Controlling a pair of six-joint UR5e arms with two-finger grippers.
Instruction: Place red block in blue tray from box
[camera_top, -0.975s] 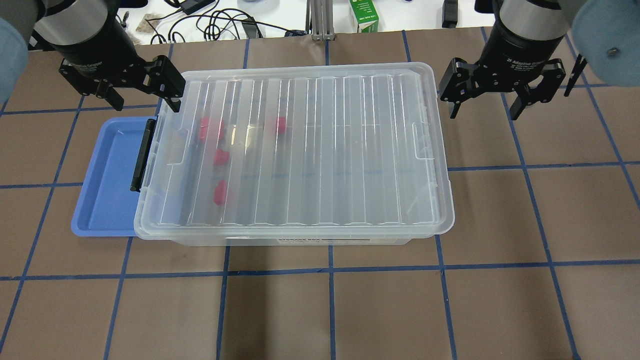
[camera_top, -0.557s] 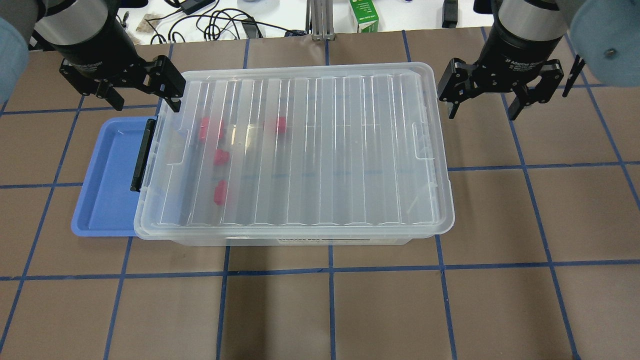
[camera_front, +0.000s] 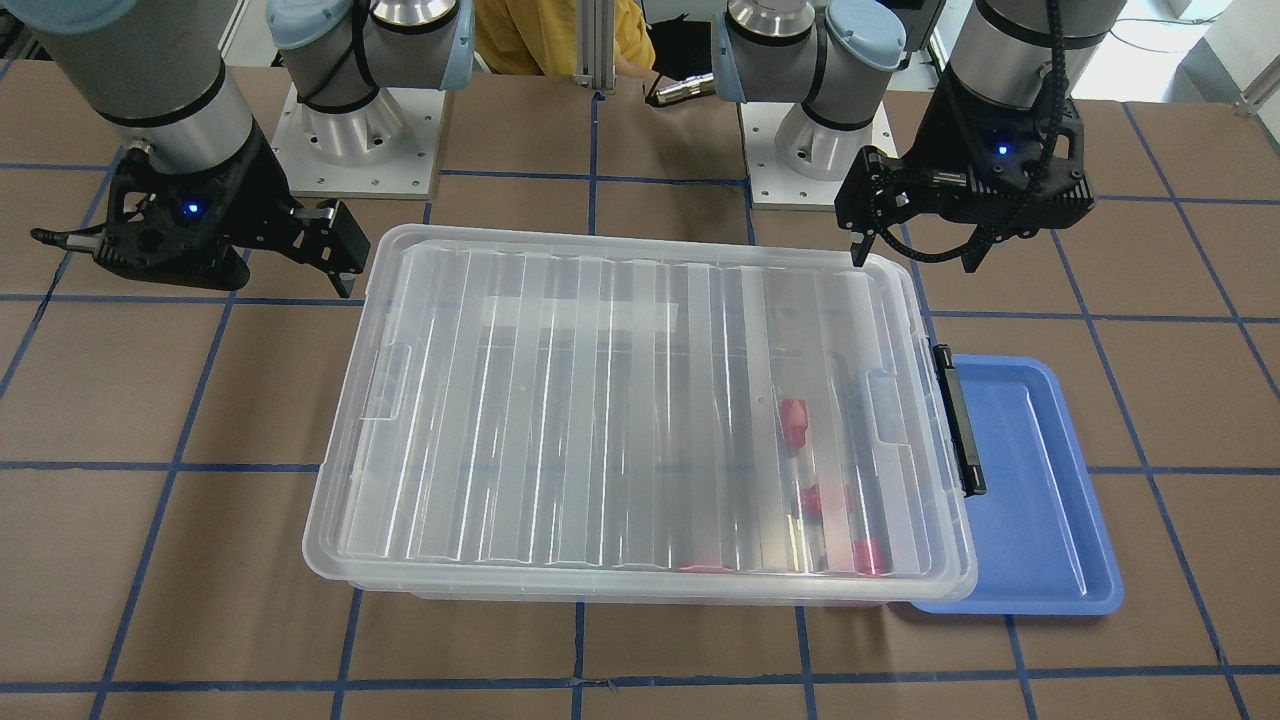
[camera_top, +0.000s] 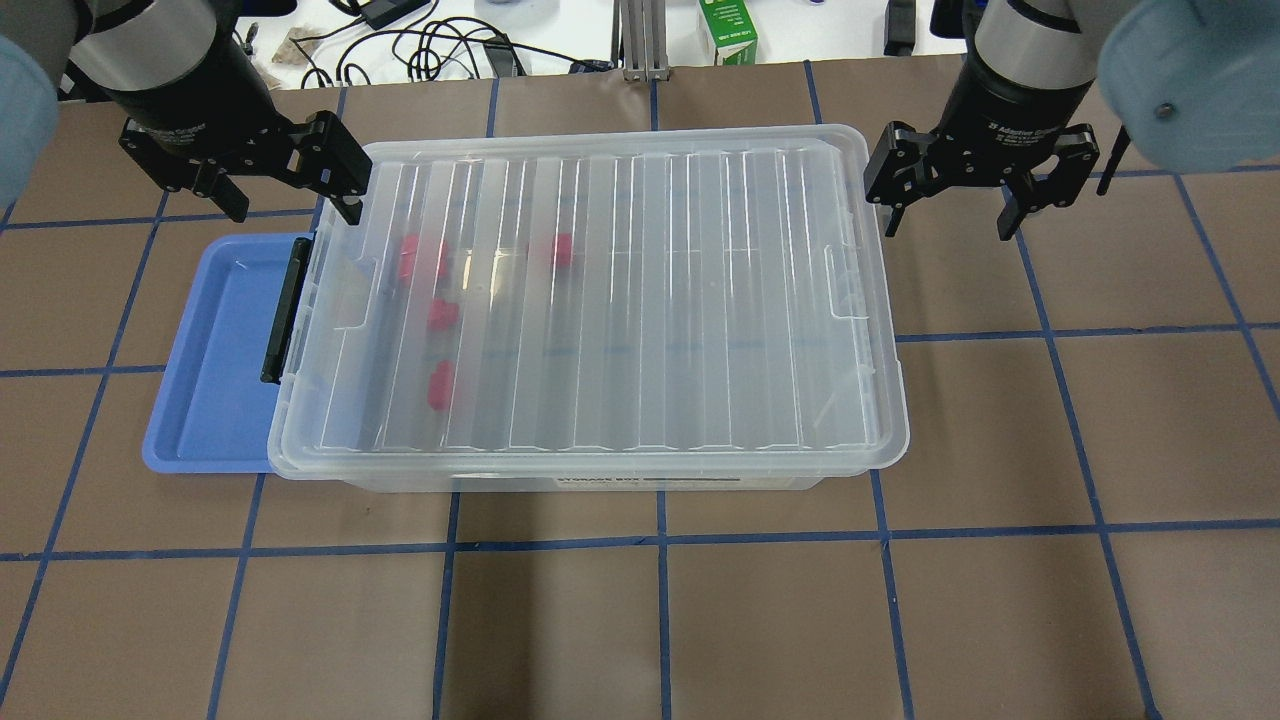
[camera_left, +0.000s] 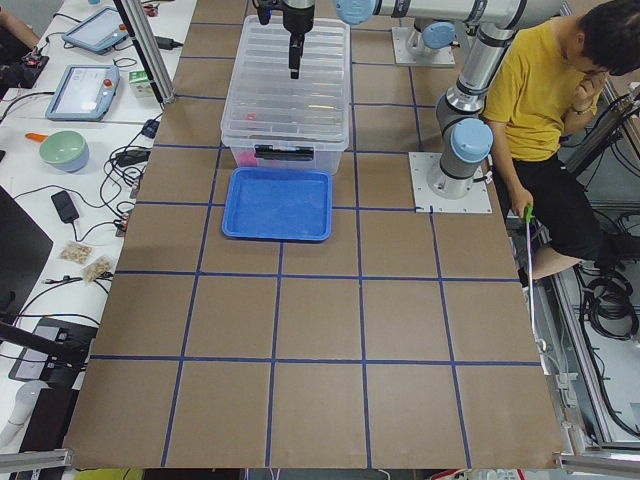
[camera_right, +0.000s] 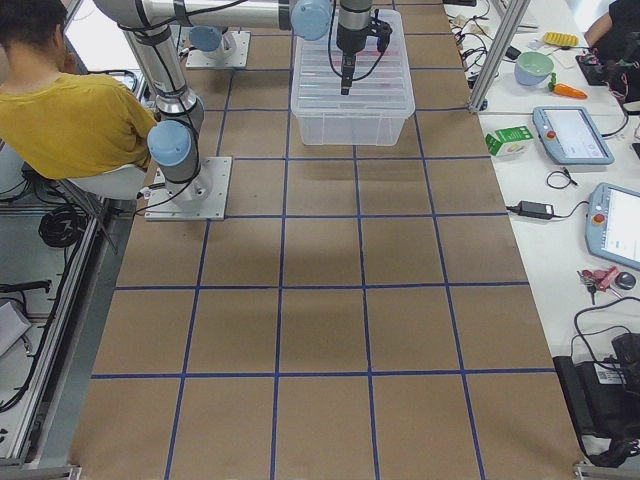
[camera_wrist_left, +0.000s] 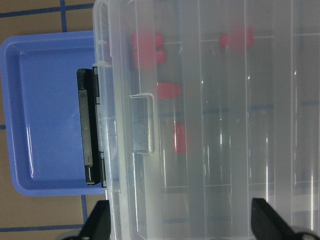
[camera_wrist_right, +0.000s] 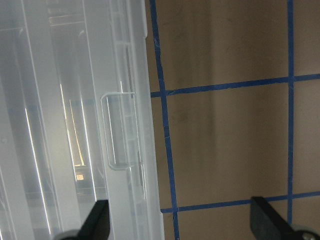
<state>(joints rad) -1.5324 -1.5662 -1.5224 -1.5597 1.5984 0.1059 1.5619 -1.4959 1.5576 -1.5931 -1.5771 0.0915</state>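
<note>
The box (camera_top: 640, 300), a clear bin with its ribbed lid on, lies mid-table. Several red blocks (camera_top: 442, 314) show blurred through the lid near its left end, also in the left wrist view (camera_wrist_left: 168, 90). The black latch (camera_top: 284, 310) is at that end. The blue tray (camera_top: 210, 350) lies flat and empty, partly under the box's left end. My left gripper (camera_top: 295, 205) is open, above the middle of the box's left end. My right gripper (camera_top: 947, 225) is open and empty, above the middle of the box's right end.
A green carton (camera_top: 728, 30) and cables (camera_top: 440, 45) lie beyond the table's far edge. An operator in yellow (camera_left: 540, 100) sits beside the robot's base. Brown table with blue tape lines (camera_top: 660, 620) stretches in front of the box.
My right gripper has shifted a little left and down, toward the box's right end. The left gripper, box and tray have not moved.
</note>
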